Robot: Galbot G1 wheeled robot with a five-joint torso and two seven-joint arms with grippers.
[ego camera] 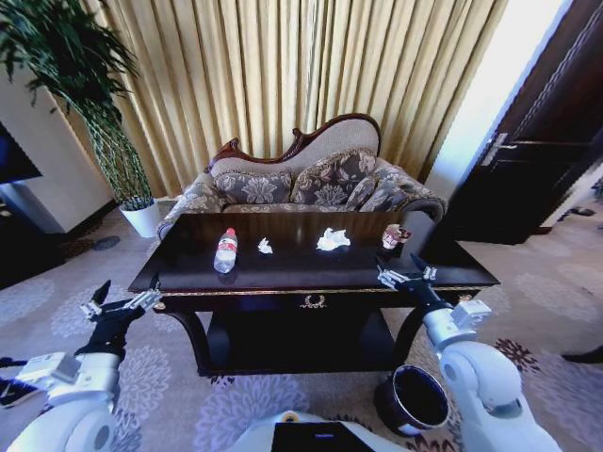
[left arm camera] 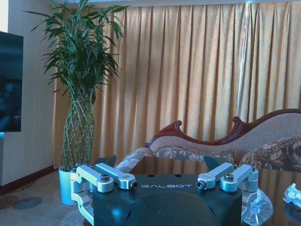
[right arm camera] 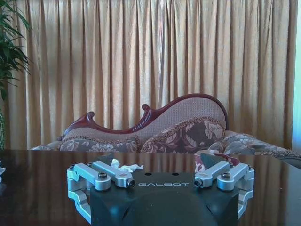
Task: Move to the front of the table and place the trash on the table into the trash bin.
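Observation:
The dark glossy table (ego camera: 283, 275) stands right in front of me. On it lie a clear bottle (ego camera: 225, 250) with a red cap and label, a small white paper scrap (ego camera: 265, 246), a larger crumpled paper (ego camera: 332, 240) and a small red-and-white item (ego camera: 395, 235). The round dark trash bin (ego camera: 415, 397) sits on the carpet by the table's front right leg. My left gripper (ego camera: 125, 296) hovers open off the table's left front corner; its wrist view shows the open left gripper (left arm camera: 161, 162), the bottle (left arm camera: 259, 210) and paper (left arm camera: 294, 193). Over the right front edge, my right gripper (ego camera: 400, 270) is open; its wrist view shows the open right gripper (right arm camera: 157, 161) and paper (right arm camera: 125, 166).
A patterned sofa (ego camera: 311, 184) stands close behind the table, with gold curtains (ego camera: 283, 66) behind it. A tall plant in a white pot (ego camera: 141, 217) is at the back left. A dark door (ego camera: 546, 141) is at the right. Carpet lies open on both sides of the table.

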